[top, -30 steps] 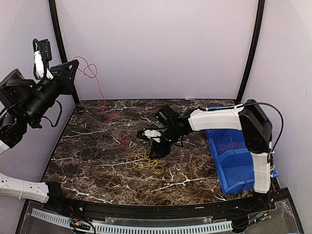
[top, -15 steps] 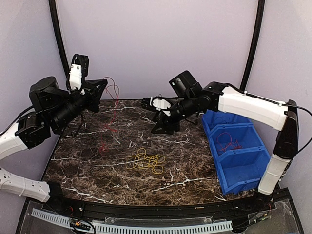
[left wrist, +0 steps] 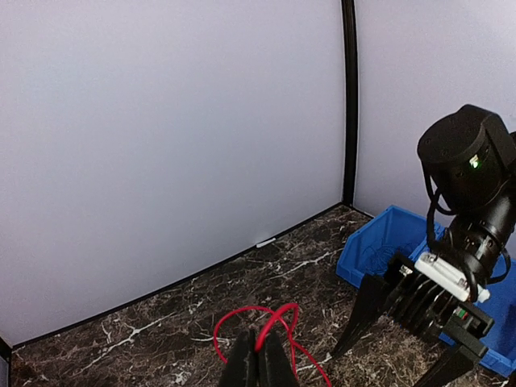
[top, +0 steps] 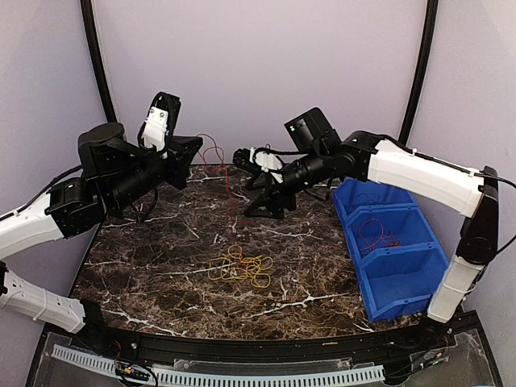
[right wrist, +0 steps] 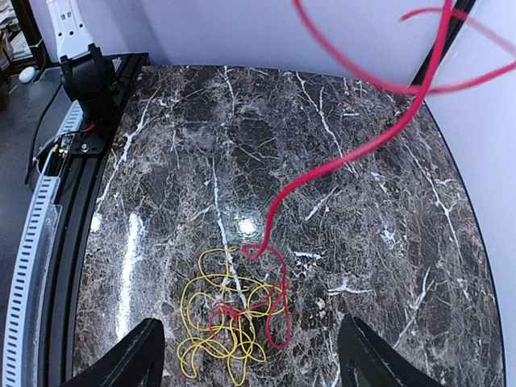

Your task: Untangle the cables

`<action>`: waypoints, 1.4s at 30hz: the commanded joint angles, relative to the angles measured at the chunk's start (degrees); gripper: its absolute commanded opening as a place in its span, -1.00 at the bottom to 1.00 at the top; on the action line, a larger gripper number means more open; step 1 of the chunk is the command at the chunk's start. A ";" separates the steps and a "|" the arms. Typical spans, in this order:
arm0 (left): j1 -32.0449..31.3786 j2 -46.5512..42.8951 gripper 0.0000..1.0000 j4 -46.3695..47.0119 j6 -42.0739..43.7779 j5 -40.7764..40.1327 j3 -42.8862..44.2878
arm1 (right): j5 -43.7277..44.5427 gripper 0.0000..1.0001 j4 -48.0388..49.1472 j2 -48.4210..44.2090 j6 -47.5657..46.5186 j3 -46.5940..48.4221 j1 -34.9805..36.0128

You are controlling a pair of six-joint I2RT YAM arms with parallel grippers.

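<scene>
My left gripper point(top: 200, 150) is raised over the back of the table and shut on a thin red cable point(top: 230, 193) that hangs down from it. In the left wrist view, its fingertips point(left wrist: 258, 363) pinch a red loop point(left wrist: 266, 322). My right gripper point(top: 262, 197) is open and empty, raised beside the hanging red cable point(right wrist: 339, 165). A yellow cable point(top: 240, 268) lies coiled on the table. In the right wrist view the red cable's lower end overlaps the yellow coil point(right wrist: 230, 326) between my open fingers point(right wrist: 145, 355); I cannot tell if they touch.
Blue bins point(top: 403, 274) stand at the right edge; one holds another red cable point(top: 372, 234). The bin point(left wrist: 387, 242) and my right gripper point(left wrist: 419, 306) show in the left wrist view. The back wall is well behind both grippers. The left arm's base point(right wrist: 81, 72) is at the near edge.
My left gripper has swung right toward the middle, carrying the red cable. My right gripper rose from beside the yellow coil and now hovers open next to the hanging cable.
</scene>
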 commanded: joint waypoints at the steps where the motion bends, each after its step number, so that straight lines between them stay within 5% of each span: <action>1: 0.26 -0.60 -1.00 2.32 -0.66 -0.12 3.68 | -2.19 0.53 6.02 1.76 1.45 -1.77 -0.18; 14: 0.26 -0.23 -1.00 2.15 -7.12 1.68 7.79 | -17.58 0.53 18.20 9.38 12.78 3.97 0.17; 24: 0.26 -1.36 -1.00 2.51 -7.87 -1.58 10.87 | -33.63 -0.36 24.68 12.05 19.67 -0.20 0.42; 31: 0.26 -2.68 -1.00 2.70 -10.00 -2.48 9.84 | -23.95 0.02 23.53 11.89 20.44 1.74 0.62; 36: 0.26 -3.04 -1.00 2.75 -10.81 -2.10 9.70 | -13.97 0.08 23.01 9.85 20.15 1.98 0.83; 42: 0.26 -2.83 -1.00 2.61 -10.70 -1.98 10.23 | -12.34 0.25 21.59 6.89 18.27 3.06 1.64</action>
